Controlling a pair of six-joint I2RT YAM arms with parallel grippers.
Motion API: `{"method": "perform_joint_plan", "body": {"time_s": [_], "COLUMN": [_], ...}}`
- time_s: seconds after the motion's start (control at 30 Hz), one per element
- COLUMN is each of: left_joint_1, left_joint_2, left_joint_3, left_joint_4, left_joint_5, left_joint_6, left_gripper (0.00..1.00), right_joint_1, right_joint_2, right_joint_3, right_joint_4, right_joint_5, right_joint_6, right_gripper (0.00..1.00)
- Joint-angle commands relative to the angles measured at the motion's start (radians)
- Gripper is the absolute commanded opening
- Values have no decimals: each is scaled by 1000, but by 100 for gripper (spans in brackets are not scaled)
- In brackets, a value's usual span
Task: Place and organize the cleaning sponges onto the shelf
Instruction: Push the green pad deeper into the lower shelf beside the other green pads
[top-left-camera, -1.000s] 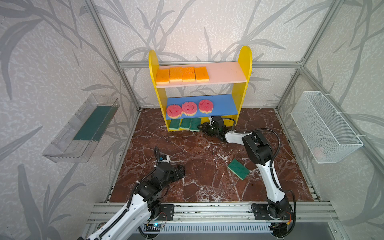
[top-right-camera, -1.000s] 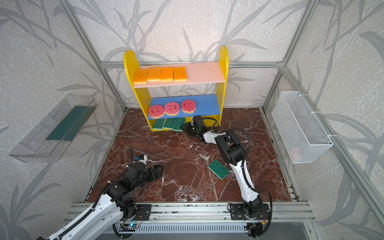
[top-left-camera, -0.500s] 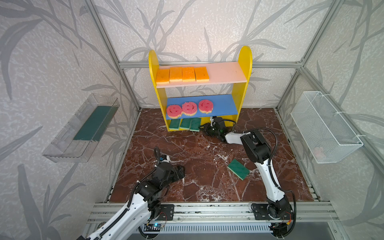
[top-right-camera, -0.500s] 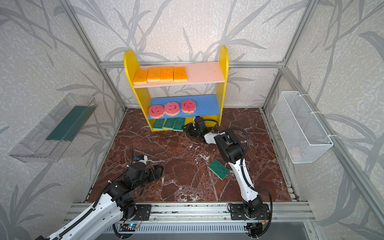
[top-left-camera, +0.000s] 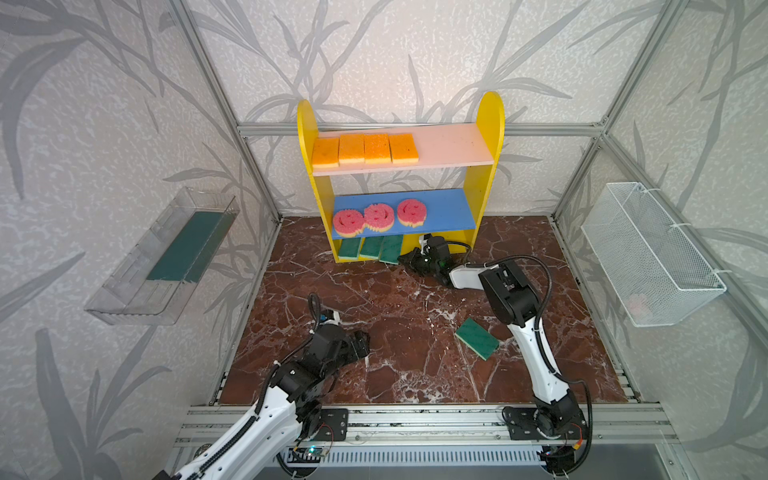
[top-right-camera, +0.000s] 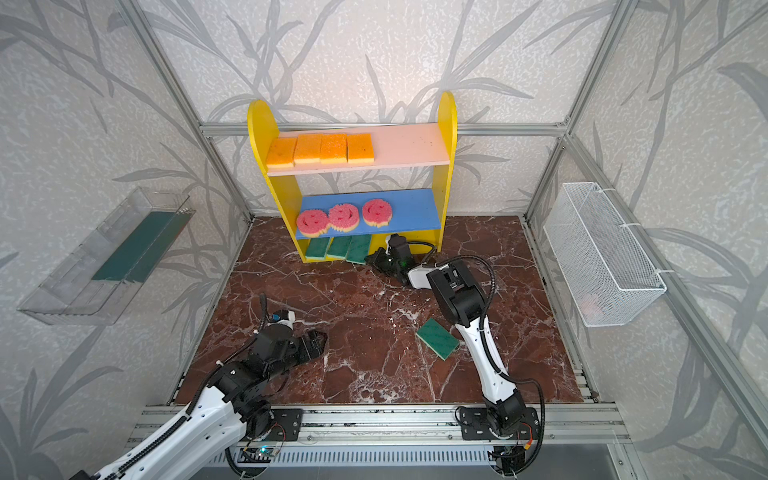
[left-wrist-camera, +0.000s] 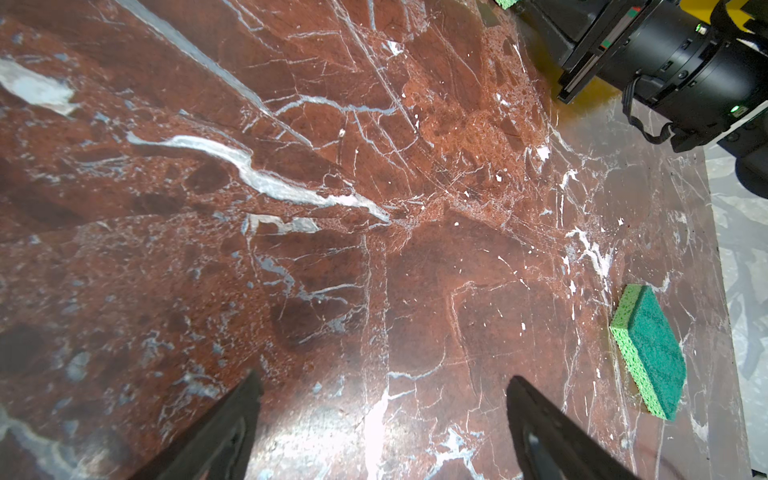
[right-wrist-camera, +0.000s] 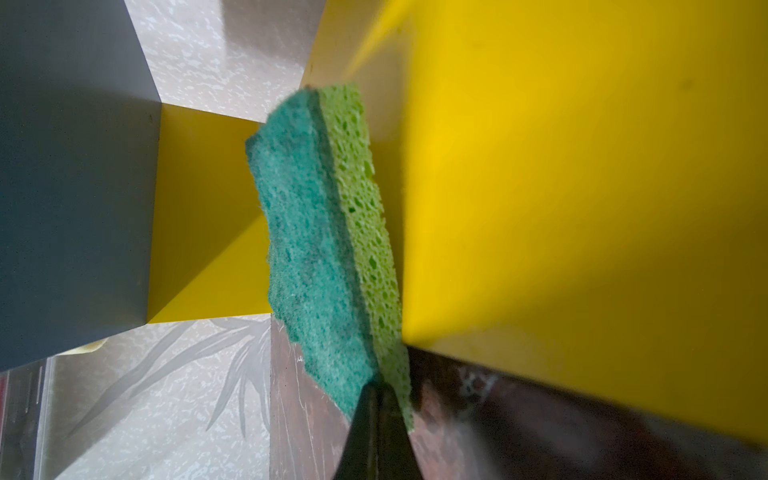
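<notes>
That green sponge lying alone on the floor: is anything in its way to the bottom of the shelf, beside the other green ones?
Yes: the right gripper, shut, and its arm lie right in front of the shelf's free bottom space, beside the three green sponges there. The floor around the loose green sponge is otherwise bare.

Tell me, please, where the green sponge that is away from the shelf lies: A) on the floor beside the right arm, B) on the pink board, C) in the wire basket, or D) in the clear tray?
A: the green sponge lies flat on the floor next to the right arm, apart from the shelf.
</notes>
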Motion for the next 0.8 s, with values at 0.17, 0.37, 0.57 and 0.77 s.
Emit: {"method": "perform_joint_plan", "body": {"time_s": [0.17,0.37,0.57,0.77], "left_joint_1": [3,3,4,2], "left_joint_2": [12,26,23,20], "left_joint_3": [26,27,48,66], "left_joint_4": [1,10,-4,-8], "left_joint_5": [-19,-19,-22,-16], "left_joint_6": [0,1,7,4], "left_gripper": [93,93,93,93], "right_joint_1": [-18,-26,-29,-28], "right_joint_2": [-1,-22,-40,-71], "right_joint_3": [22,22,56,92], "right_joint_4": [15,-6,-122,-241], "right_joint_5": [-6,-17,-24,0], "right_joint_6": [-7,-14,-20,-40], "right_gripper": [0,0,0,0]}}
